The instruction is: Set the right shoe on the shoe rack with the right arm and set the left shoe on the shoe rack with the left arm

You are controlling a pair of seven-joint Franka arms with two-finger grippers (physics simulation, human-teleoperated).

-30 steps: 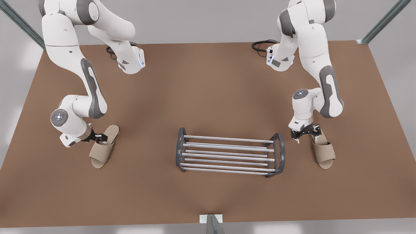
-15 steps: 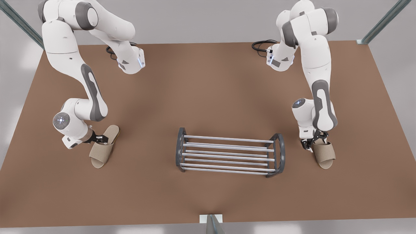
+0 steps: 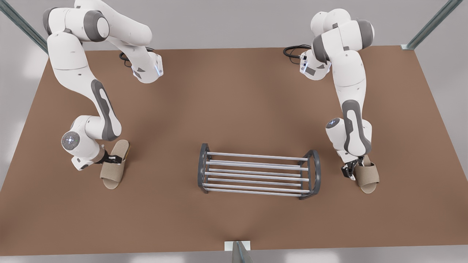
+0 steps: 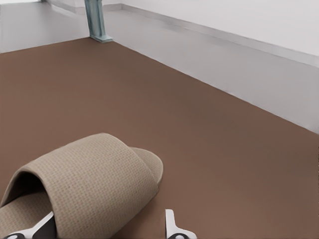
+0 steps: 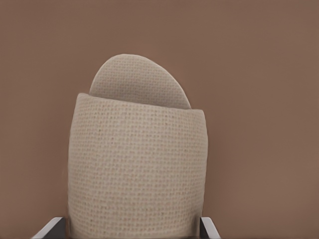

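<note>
Nearest the camera, both slippers lay flat on the brown table (image 3: 234, 223), toes towards the near edge and long axes running near to far. The left shoe (image 3: 111, 174) was at the front view's left and the right shoe (image 3: 368, 179) at its right. They were well apart, with the shoe rack (image 3: 259, 174) between them, its bars running left to right.

The left gripper (image 3: 114, 159) came in low from the outer side at the heel end of the strap. In the left wrist view its fingers were apart, one tucked under the strap of the left shoe (image 4: 94, 184) and the other outside it, not yet closed.

The right gripper (image 3: 355, 169) pointed almost straight down. Its fingers were spread to either flank of the strap of the right shoe (image 5: 137, 169), with the toe lying straight ahead of them. Each arm was much the nearer to its own shoe. My judgement is that the next move depends on closing across the strap and then carrying each shoe inward to the rack.

Farther back, both arms rose to their bases at the far edge.

Compared with a second earlier, both wrists had dropped lower. The right shoe had turned from slanting to nearly straight and had slid slightly nearer. The left shoe had straightened a little too.
</note>
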